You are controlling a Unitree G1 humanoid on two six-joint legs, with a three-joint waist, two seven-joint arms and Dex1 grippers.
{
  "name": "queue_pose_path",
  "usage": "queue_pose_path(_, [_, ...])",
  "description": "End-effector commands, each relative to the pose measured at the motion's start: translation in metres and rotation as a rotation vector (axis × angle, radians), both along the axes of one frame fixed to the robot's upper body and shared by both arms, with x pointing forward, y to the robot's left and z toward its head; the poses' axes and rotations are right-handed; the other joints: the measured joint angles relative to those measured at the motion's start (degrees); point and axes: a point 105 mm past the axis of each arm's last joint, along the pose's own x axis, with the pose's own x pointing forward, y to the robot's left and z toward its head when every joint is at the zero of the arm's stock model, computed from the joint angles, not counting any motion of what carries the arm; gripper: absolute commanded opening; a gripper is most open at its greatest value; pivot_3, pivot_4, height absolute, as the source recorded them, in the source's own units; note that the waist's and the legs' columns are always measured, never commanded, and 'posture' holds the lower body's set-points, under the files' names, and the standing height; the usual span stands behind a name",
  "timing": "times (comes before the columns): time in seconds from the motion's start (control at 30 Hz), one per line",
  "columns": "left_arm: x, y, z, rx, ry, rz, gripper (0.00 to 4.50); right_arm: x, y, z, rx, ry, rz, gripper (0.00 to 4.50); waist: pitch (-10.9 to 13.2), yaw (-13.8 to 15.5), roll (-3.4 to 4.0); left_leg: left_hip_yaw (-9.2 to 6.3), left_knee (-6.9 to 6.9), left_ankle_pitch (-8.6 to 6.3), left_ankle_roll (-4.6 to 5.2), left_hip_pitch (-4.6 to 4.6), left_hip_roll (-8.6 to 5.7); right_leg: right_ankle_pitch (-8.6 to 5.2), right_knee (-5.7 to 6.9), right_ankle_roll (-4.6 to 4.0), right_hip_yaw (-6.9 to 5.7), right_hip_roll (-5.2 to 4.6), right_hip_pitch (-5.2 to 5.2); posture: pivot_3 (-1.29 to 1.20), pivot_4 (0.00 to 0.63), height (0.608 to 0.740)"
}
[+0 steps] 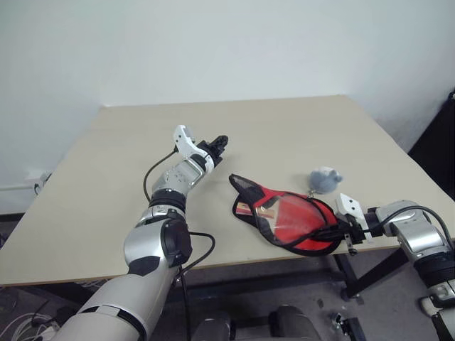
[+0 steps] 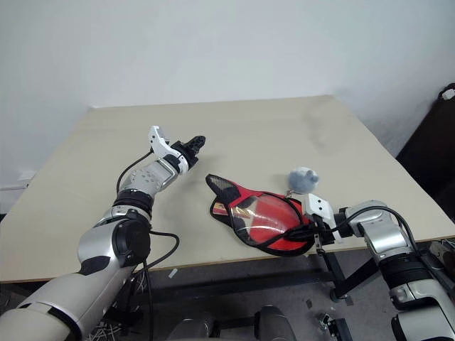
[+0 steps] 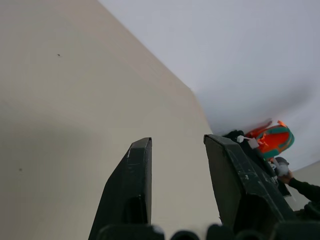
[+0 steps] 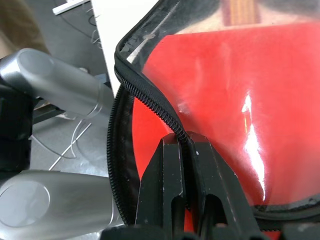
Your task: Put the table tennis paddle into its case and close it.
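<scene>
The black case (image 1: 245, 186) with red lining lies near the table's front right edge. Inside it is the table tennis paddle (image 1: 291, 217); its red face shows through a clear panel and its wooden handle (image 4: 242, 10) points toward the case's narrow end. My right gripper (image 1: 341, 232) comes in from the right at the round end, shut on the case's zipped rim (image 4: 150, 102), which runs between its fingers (image 4: 165, 185). My left gripper (image 1: 219, 143) hovers over the table, left of and beyond the case, open with nothing between its fingers (image 3: 132, 180).
A small grey-blue round piece (image 1: 324, 180) lies just behind the case's round end. The beige table (image 1: 106, 213) has bare surface to the left and behind. A white wall stands beyond it, and the front edge runs right under the case.
</scene>
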Motion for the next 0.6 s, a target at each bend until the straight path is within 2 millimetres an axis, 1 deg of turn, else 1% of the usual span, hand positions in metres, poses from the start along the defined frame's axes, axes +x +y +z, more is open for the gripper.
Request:
queue_pose_path(0.03, [0.005, -0.003, 0.024, -0.006, -0.071, -0.008, 1.68, 0.007, -0.01, 0.01, 0.005, -0.016, -0.059, 0.9, 0.0, -0.01, 0.0, 0.0, 0.09, 0.0, 0.0, -0.03, 0.0, 0.02, 0.01, 0.04, -0.01, 0.01, 0.0, 0.0, 0.0, 0.74])
queue_pose_path(0.07, [0.005, -0.004, 0.024, -0.006, -0.071, -0.009, 1.68, 0.007, -0.01, 0.011, 0.005, -0.016, -0.061, 1.25, 0.0, -0.02, 0.0, 0.0, 0.14, 0.0, 0.0, -0.05, 0.0, 0.03, 0.01, 0.05, -0.03, 0.01, 0.0, 0.0, 0.0, 0.74])
queue_pose_path(0.17, [0.005, -0.004, 0.023, -0.006, -0.07, -0.012, 1.68, 0.009, -0.011, 0.013, 0.003, -0.026, -0.067, 2.01, 0.01, -0.07, -0.01, 0.08, 0.21, -0.01, -0.01, -0.05, -0.01, 0.06, 0.01, 0.1, -0.05, 0.01, -0.01, 0.0, 0.0, 0.74])
queue_pose_path(0.27, [0.004, -0.005, 0.023, -0.007, -0.069, -0.014, 1.68, 0.011, -0.01, 0.017, 0.019, -0.037, -0.074, 2.01, 0.01, -0.07, -0.02, 0.15, 0.19, -0.01, -0.01, -0.03, 0.01, 0.07, 0.02, 0.11, -0.05, 0.02, -0.04, 0.0, 0.0, 0.74])
queue_pose_path(0.33, [0.004, -0.006, 0.023, -0.008, -0.068, -0.015, 1.68, 0.011, -0.007, 0.025, 0.056, -0.024, -0.073, 2.01, 0.01, -0.04, -0.02, 0.16, 0.16, -0.01, -0.01, -0.04, 0.01, 0.07, 0.02, 0.12, -0.05, 0.02, -0.07, 0.0, 0.0, 0.74])
queue_pose_path(0.47, [0.004, -0.006, 0.022, -0.009, -0.066, -0.016, 1.68, 0.006, -0.006, 0.034, 0.088, 0.005, -0.049, 2.01, 0.02, -0.04, -0.02, 0.16, 0.18, 0.02, 0.04, -0.12, 0.02, 0.07, 0.0, 0.12, -0.03, 0.02, -0.15, 0.0, 0.0, 0.74])
queue_pose_path(0.6, [0.003, -0.005, 0.02, -0.009, -0.063, -0.016, 1.68, 0.0, -0.009, 0.036, 0.067, 0.027, -0.028, 2.01, 0.02, -0.02, -0.02, 0.16, 0.18, 0.01, 0.05, -0.2, 0.03, 0.07, -0.03, 0.12, -0.04, 0.01, -0.19, 0.0, 0.0, 0.74])
